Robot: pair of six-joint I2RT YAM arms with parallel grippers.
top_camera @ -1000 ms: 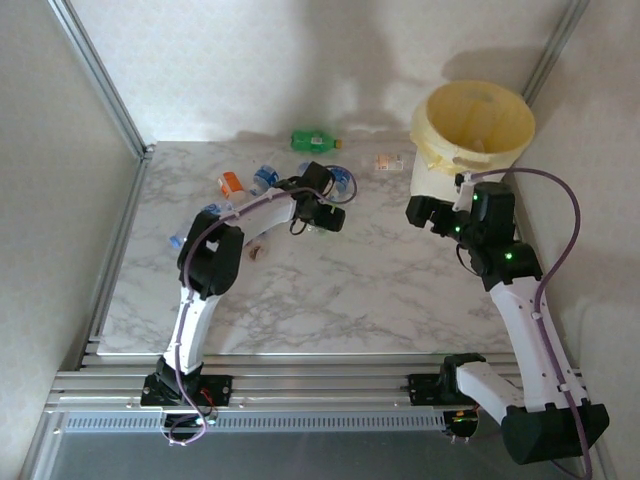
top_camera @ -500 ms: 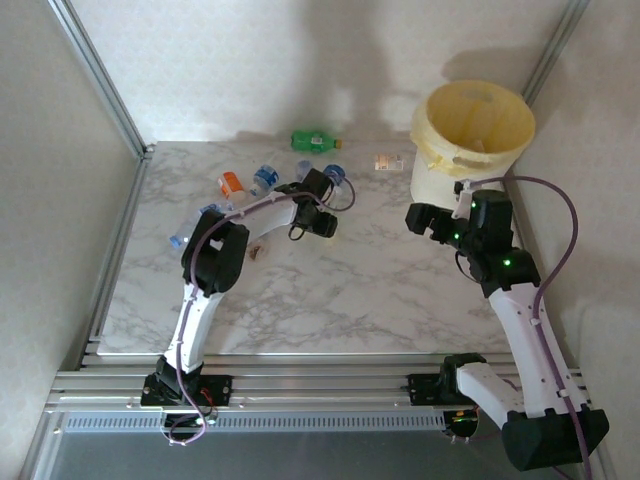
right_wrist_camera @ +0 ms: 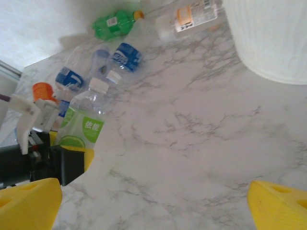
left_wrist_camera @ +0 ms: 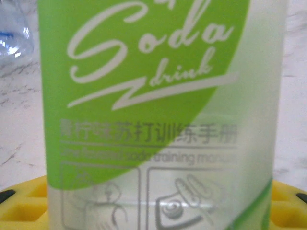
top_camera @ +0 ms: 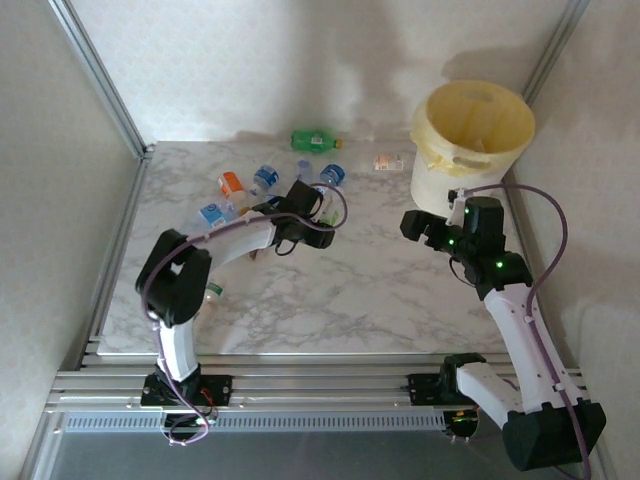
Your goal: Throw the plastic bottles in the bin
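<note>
My left gripper (top_camera: 306,226) is shut on a clear plastic bottle (left_wrist_camera: 158,96) with a green "Soda drink" label and a white cap. The right wrist view shows this bottle (right_wrist_camera: 85,125) upright between the left gripper's yellow fingers (right_wrist_camera: 76,154). My right gripper (top_camera: 418,226) hovers open over bare marble (right_wrist_camera: 182,134) just in front of the bin (top_camera: 470,125), with nothing between its fingertips (right_wrist_camera: 29,201). More plastic bottles lie along the back: a green bottle (top_camera: 315,141), an orange-labelled bottle (top_camera: 388,161) and blue-labelled bottles (top_camera: 265,178).
The cream bin's white wall (right_wrist_camera: 268,38) rises close behind my right gripper. A metal frame post (top_camera: 100,75) and walls close off the left and back. Another small bottle (top_camera: 212,290) lies beside the left arm's elbow.
The left gripper has shut on the green-labelled bottle. The left arm's elbow has swung down and to the left. The right gripper has drifted slightly left.
</note>
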